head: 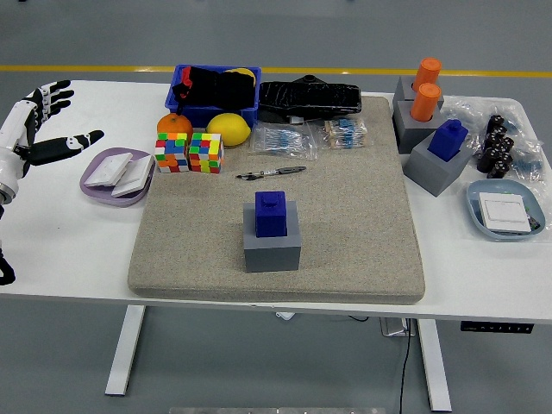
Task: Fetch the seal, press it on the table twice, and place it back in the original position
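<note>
Hovering left hand (34, 129), fingers spread, empty

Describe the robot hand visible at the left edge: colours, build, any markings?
Only the left hand shows. It has five slim, segmented fingers in black with white bands at the joints; the thumb looks mostly black. The palm and wrist are cased in white shell. A black part of the arm shows at the lower left edge. No cables or markings can be made out.

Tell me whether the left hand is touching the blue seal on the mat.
Apart. The head view shows the left hand open at the table's left edge, far from the seal.
</note>
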